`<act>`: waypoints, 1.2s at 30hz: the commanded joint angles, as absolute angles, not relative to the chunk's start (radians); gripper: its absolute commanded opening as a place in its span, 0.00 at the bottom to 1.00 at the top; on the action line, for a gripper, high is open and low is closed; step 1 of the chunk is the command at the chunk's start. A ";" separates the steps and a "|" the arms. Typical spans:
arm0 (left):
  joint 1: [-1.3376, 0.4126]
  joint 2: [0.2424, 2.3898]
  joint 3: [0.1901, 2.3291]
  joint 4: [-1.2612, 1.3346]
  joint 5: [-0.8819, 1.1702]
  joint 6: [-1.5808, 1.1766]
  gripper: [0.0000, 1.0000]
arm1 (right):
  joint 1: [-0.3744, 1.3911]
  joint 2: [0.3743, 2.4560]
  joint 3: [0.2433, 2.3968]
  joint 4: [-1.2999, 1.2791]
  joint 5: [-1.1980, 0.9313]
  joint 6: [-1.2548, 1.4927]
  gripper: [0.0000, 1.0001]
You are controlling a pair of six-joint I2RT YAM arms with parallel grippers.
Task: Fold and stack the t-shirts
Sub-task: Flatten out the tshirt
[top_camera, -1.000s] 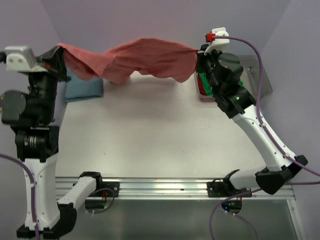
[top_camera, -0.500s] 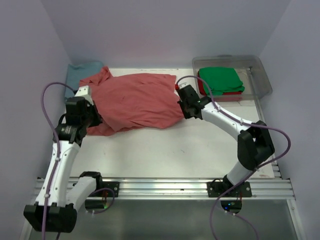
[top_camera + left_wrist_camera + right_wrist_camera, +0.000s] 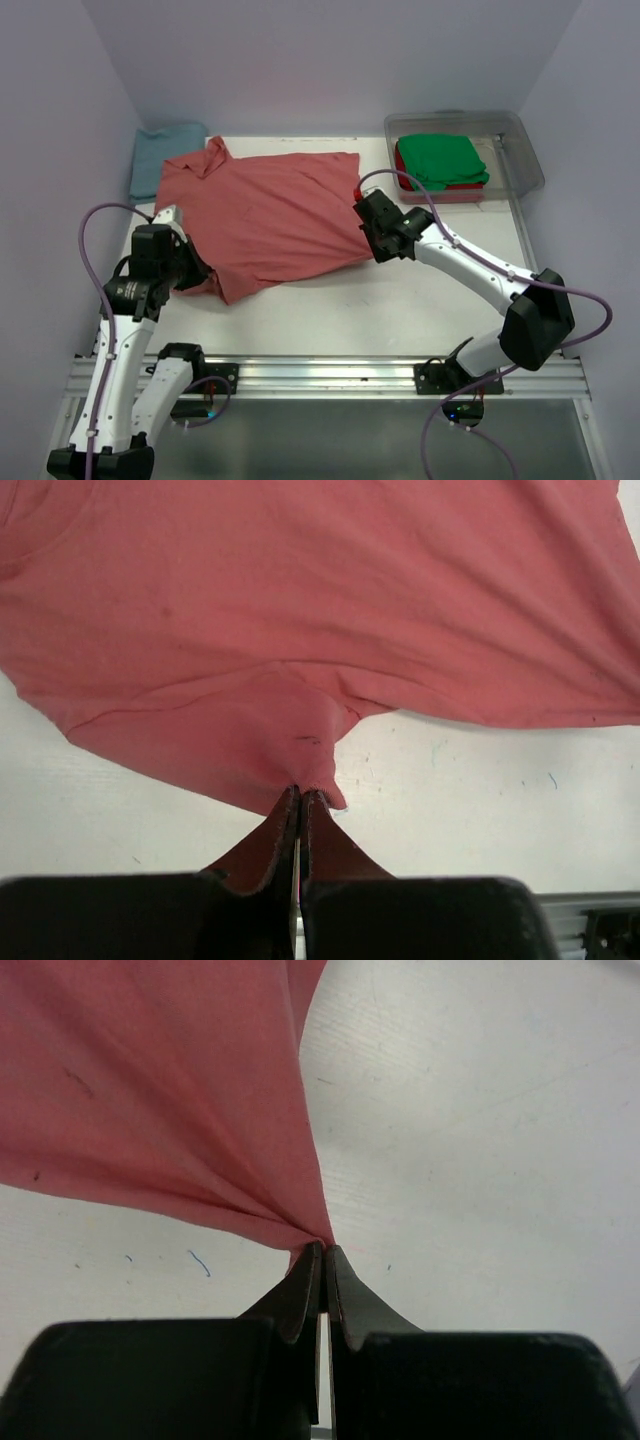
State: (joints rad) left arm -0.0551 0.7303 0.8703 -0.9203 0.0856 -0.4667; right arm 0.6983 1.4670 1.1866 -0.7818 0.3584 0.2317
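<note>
The salmon-red t-shirt (image 3: 265, 215) lies spread on the white table (image 3: 400, 310), collar toward the far left. My left gripper (image 3: 190, 272) is shut on its near-left corner, seen pinched in the left wrist view (image 3: 300, 792). My right gripper (image 3: 375, 232) is shut on its right edge, the cloth bunched at the fingertips in the right wrist view (image 3: 323, 1248). The teal-blue t-shirt (image 3: 160, 150) lies folded at the far left, partly under the salmon one. The green t-shirt (image 3: 440, 158) lies folded on a red t-shirt (image 3: 432, 190) in the bin.
A clear plastic bin (image 3: 520, 150) stands at the far right corner. Purple walls close in the back and sides. A metal rail (image 3: 320, 375) with the arm bases runs along the near edge.
The shirt, held stretched in the air a second ago, has come down and been drawn toward the near side; it now lies flatter and more spread. Both grippers keep their hold.
</note>
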 commanded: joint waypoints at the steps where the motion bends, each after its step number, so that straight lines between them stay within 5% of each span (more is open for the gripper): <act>1: -0.060 0.689 0.880 -1.023 0.129 -0.529 0.00 | 0.699 1.465 1.177 -0.882 0.400 0.276 0.00; 24: -0.060 0.729 1.141 -1.316 0.216 -0.563 0.00 | 0.729 1.275 1.140 -1.186 0.371 0.440 0.00; 25: -0.060 0.724 1.147 -1.316 0.219 -0.566 0.00 | 0.727 1.275 1.159 -1.196 0.388 0.446 0.07; 26: -0.060 0.724 1.175 -1.315 0.221 -0.569 0.07 | 0.729 1.275 1.172 -1.213 0.399 0.451 0.42; 27: -0.060 0.724 1.193 -1.312 0.210 -0.577 0.20 | 0.729 1.272 1.186 -1.219 0.413 0.460 0.59; 28: -0.060 0.723 1.213 -1.304 0.207 -0.575 0.74 | 0.729 1.267 1.213 -1.220 0.422 0.462 0.71; 29: -0.060 0.723 1.253 -1.287 0.204 -0.572 1.00 | 0.727 1.263 1.227 -1.210 0.432 0.460 0.80; 30: -0.061 0.726 1.270 -1.281 0.195 -0.563 1.00 | 0.729 1.250 1.253 -1.203 0.439 0.457 0.98; 36: -0.060 0.773 1.330 -1.201 0.147 -0.532 1.00 | 0.727 1.250 1.388 -1.111 0.578 0.427 0.99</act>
